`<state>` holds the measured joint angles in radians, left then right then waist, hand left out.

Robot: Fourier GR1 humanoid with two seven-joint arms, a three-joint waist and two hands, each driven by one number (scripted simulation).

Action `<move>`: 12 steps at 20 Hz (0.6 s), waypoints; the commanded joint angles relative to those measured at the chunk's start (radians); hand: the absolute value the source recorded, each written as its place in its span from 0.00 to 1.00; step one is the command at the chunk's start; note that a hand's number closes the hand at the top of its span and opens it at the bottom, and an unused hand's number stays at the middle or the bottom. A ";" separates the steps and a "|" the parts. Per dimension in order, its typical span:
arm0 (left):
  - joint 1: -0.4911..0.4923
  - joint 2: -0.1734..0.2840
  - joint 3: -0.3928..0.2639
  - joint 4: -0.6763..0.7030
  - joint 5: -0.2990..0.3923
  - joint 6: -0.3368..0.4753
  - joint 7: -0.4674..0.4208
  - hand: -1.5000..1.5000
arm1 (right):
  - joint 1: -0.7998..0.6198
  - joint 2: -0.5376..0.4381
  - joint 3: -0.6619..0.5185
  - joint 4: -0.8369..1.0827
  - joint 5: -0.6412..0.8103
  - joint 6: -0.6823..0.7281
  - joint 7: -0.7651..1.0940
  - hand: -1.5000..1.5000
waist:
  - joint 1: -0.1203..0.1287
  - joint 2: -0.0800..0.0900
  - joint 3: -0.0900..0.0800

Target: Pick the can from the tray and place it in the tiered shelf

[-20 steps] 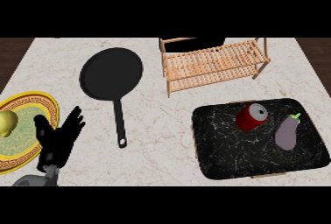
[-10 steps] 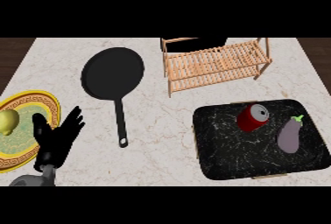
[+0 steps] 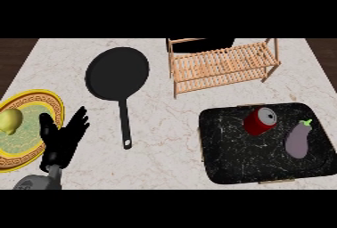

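Head view looks steeply down on the worktop (image 3: 164, 133), and honestly the task hasn't really started as far as I can tell. The red can (image 3: 261, 120) is upright in the black marbled tray (image 3: 223, 164), toward the tray's back edge, nothing touching it. Next to it in the same tray, on the side away from the pan, is a purple eggplant (image 3: 297, 140), near the can but not touching.

The tiered shelf (image 3: 222, 67) is a slatted wooden rack sitting just behind the tray, and I can't see anything on its slats. So both halves are left: grab the can, then carry it the short way back to the shelf.

Only one hand shows. The left hand (image 3: 63, 138) is well away from the tray, past the pan, fingers spread and pointing up, holding nothing, just resting at the edge of the yellow plate (image 3: 33, 153). The right hand isn't in the picture at all, and going by position I'd guess that's the one meant for the can, since the tray is on that side.

Other stuff: a yellow-green fruit, maybe a pear (image 3: 10, 121), sits on the plate, and a black frying pan (image 3: 117, 73) lies empty between the plate and the tray.
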<state>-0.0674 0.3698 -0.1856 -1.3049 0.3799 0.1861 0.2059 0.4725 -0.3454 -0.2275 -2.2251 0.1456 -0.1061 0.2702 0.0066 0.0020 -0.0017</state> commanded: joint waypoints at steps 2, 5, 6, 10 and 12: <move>-0.027 -0.005 -0.002 -0.056 -0.016 0.037 0.075 0.50 | -0.158 -0.016 0.094 -0.067 0.218 -0.065 0.358 0.00 | 0.014 0.002 0.000; -0.052 0.017 0.032 0.007 -0.007 -0.027 0.043 0.50 | -0.227 -0.003 0.187 -0.068 0.336 -0.037 0.502 0.00 | 0.002 0.001 0.000; 0.015 0.005 0.019 -0.058 -0.018 -0.008 0.050 0.50 | -0.314 -0.007 0.184 0.046 0.346 -0.025 0.485 0.00 | 0.009 0.000 0.001; -0.019 -0.040 0.036 0.028 -0.034 -0.020 0.011 0.50 | -0.381 0.051 0.296 0.102 0.442 0.007 0.576 0.00 | 0.000 0.000 0.001; 0.059 -0.038 0.015 -0.045 -0.054 -0.020 0.008 0.50 | -0.445 0.021 0.259 0.110 0.429 0.072 0.653 0.00 | 0.002 -0.002 0.001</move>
<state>-0.0541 0.3520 -0.1597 -1.3211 0.3519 0.1646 0.2247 0.1316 -0.3246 0.0032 -2.1497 0.5221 -0.0918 0.8015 0.0105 0.0016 -0.0008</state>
